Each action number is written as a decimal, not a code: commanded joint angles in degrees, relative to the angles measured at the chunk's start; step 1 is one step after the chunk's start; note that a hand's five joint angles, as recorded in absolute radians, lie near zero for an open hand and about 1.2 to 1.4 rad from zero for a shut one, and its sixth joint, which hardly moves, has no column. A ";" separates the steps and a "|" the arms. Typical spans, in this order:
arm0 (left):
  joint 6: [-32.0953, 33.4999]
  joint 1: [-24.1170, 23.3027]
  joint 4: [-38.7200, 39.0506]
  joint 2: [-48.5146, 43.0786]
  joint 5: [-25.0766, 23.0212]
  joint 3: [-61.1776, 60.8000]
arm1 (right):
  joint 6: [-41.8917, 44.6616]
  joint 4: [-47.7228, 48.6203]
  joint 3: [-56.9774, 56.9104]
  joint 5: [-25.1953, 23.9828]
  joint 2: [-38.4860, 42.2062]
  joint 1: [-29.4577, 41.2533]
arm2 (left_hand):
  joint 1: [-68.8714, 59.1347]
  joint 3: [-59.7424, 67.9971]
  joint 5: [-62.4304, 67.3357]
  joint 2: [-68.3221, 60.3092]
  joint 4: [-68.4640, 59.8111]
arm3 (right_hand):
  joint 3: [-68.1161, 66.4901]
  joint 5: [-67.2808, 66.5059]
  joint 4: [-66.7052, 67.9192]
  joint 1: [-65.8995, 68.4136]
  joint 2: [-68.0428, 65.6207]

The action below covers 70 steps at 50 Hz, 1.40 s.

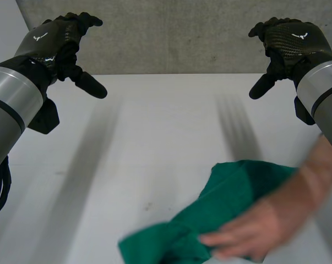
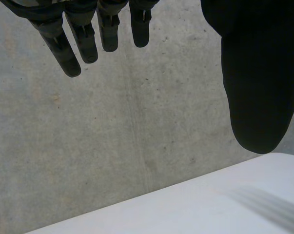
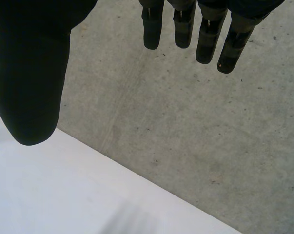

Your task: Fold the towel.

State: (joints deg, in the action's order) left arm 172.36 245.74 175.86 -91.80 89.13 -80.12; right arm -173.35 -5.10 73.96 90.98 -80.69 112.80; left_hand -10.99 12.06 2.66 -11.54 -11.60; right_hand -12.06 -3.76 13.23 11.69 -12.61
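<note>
Fingers [image 2: 63, 51] of L hand [image 1: 55, 44] straight, spread, holding nothing; R hand [image 1: 289, 41] same. Both raised over far end of tabletop [image 1: 154, 132], well apart from green towel [image 1: 226, 192], bunched at near edge w/ person's hand [image 1: 245, 234] on it.

No letters, words or numbers were legible. One sign was recorded, occurring twice. A small white winged mark [image 1: 41, 37] is printed on the back of the left hand [image 1: 55, 48], in the upper left of the head view. A matching white mark [image 1: 299, 36] is printed on the back of the right hand [image 1: 284, 45], in the upper right of the same view. Both marks are thin, spread-wing outlines in white on the black woven-pattern shell. Whether they are a brand emblem could not be determined.
</note>
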 commanded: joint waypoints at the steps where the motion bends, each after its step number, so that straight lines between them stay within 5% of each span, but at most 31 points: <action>1: 0.08 -0.26 0.00 -0.13 0.00 -0.65 | 0.12 0.00 0.13 -0.19 -0.17 0.06 | 0.99 -2.06 -2.66 1.54 1.60 | 2.06 3.76 -3.23 -1.69 2.61; 12: 0.35 -0.79 0.36 -0.66 0.17 -1.00 | 2.84 -0.18 0.04 -5.02 0.09 0.06 | 0.94 -2.01 -2.62 1.50 1.56 | 2.06 3.76 -3.23 -1.69 2.61; 24: 2.19 -7.11 -8.78 -1.71 0.35 -4.77 | 24.80 -11.94 4.08 -7.22 1.58 -1.17 | -1.25 0.18 -0.43 -0.69 -0.63 | 2.06 3.76 -3.23 -1.69 2.61; 32: 2.37 -12.56 -7.74 -1.71 1.31 -18.20 | 40.80 -14.77 13.92 -9.15 1.76 -13.02 | -1.41 0.34 -0.26 -0.86 -0.80 | 2.06 3.76 -3.23 -1.69 2.61; 34: 2.37 -13.01 -6.86 -1.89 1.84 -20.59 | 44.49 -14.07 17.00 -13.53 1.93 -18.99 | -1.92 0.84 0.24 -1.36 -1.30 | 2.06 3.76 -3.23 -1.69 2.61; 42: 3.16 -16.69 -2.20 -6.80 4.30 -28.07 | 43.28 -8.35 23.42 -24.88 4.75 -27.98 | -5.44 4.37 3.77 -4.89 -4.83 | 2.06 3.76 -3.23 -1.69 2.61; 53: 3.33 -18.55 -0.53 -11.90 6.50 -28.34 | 41.52 -1.41 26.85 -26.65 11.33 -29.30 | -22.08 21.01 20.40 -21.53 -21.46 | -1.72 -0.02 0.55 2.09 -1.16; 61: 3.33 -18.63 1.50 -13.05 6.50 -28.25 | 38.00 5.45 27.38 -26.82 14.06 -29.30 | -52.36 51.29 50.69 -51.81 -51.75 | -21.24 -19.54 20.07 21.61 -20.68; 64: 3.42 -18.55 1.50 -12.87 6.50 -27.99 | 35.37 8.26 27.20 -27.00 13.98 -29.21 | -64.75 63.68 63.07 -64.20 -64.13 | -64.21 -62.51 63.04 64.58 -63.66; 70: 5.53 -18.46 1.76 -12.61 6.50 -26.67 | 35.54 9.58 25.28 -28.14 13.98 -29.12 | -69.01 67.94 67.34 -68.46 -68.40 | -67.94 -66.24 66.77 68.31 -67.39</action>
State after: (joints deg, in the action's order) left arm 176.01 227.17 177.44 -104.75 95.64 -107.98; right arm -137.59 3.15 101.01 63.76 -66.51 83.61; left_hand -65.18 67.61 56.06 -67.98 -67.94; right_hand -66.47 -55.11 66.83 56.11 -67.20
